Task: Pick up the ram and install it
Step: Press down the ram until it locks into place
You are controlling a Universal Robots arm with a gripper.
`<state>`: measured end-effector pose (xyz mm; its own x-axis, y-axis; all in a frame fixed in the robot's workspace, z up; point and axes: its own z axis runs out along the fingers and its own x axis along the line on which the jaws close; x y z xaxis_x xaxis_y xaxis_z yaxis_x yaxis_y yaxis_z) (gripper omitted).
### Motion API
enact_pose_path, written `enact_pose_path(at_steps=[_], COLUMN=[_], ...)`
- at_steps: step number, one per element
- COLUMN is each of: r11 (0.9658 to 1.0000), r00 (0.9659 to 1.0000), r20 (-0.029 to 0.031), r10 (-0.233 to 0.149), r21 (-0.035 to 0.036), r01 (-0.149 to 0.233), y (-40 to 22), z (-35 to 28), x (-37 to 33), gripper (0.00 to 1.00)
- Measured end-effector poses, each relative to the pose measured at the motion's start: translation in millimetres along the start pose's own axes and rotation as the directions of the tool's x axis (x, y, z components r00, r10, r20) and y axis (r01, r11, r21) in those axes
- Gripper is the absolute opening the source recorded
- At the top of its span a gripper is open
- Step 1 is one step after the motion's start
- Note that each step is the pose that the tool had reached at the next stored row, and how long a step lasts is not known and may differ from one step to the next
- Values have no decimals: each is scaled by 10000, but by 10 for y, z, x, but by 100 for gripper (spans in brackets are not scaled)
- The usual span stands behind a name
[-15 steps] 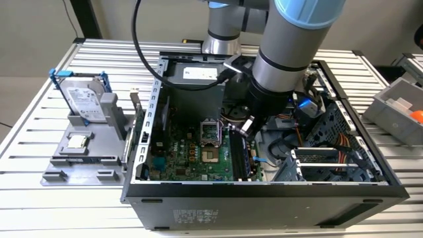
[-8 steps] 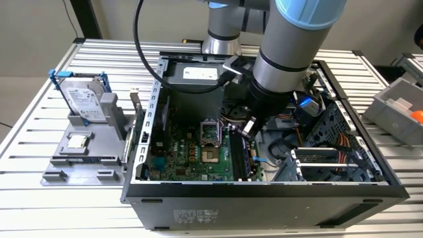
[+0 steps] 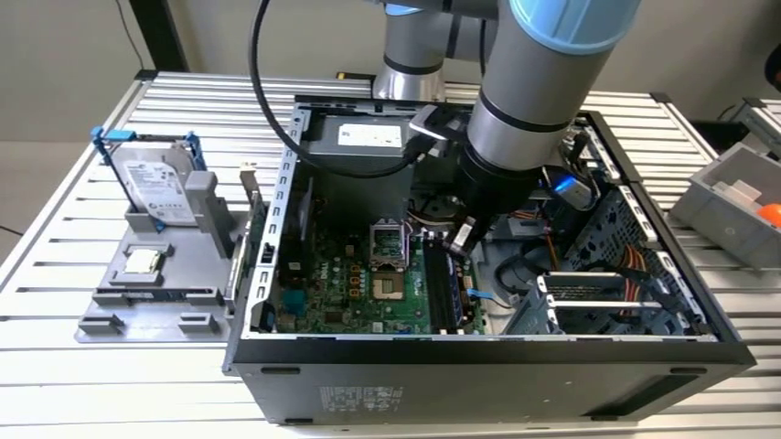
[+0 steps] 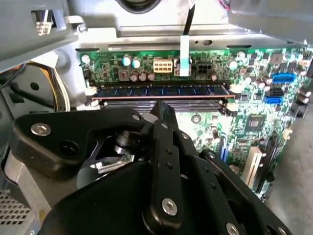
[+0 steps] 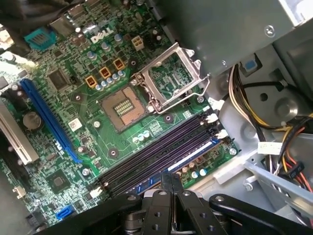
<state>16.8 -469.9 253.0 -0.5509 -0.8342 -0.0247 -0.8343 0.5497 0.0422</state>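
An open computer case [image 3: 488, 366] lies on the slatted desk [image 3: 73, 366], its green motherboard [image 3: 329, 293] bare. The arm reaches into the case, the claw [image 3: 462, 240] poised over the black memory slots [image 5: 161, 149] near the motherboard's edge, fingers [image 4: 164, 122] drawn together with nothing between them. The ram [image 4: 161, 90] stands upright, seated in the outermost slot, just beyond the fingertips.

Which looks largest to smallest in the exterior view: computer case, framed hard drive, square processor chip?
1. The computer case, largest by far.
2. The hard drive, clearly smaller.
3. The processor chip, smallest.
No close calls here.
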Motion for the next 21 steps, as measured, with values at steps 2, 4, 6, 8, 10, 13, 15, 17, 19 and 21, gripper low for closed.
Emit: enact_pose_path(at_steps=[2,4,6,8,10,13,15,17,19,21], r11=[9999,9995,9990,9984,9975,9959,9945,9928,9907,9883], r00=[9999,9995,9990,9984,9975,9959,9945,9928,9907,9883], r20=[-7,-12,-18,-23,-29,-37,-42,-49,-55,-61], r10=[-167,-304,-438,-568,-703,-906,-1046,-1200,-1359,-1524], r21=[-4,-8,-11,-15,-19,-24,-29,-33,-38,-43], r01=[167,304,438,568,702,906,1046,1200,1359,1523], y=[0,0,0,0,-1,-1,-3,-4,-7,-10], z=[0,0,0,0,0,0,0,0,0,-1], x=[0,0,0,0,0,-1,-2,-3,-4,-7], gripper=[0,0,0,0,0,0,0,0,0,0])
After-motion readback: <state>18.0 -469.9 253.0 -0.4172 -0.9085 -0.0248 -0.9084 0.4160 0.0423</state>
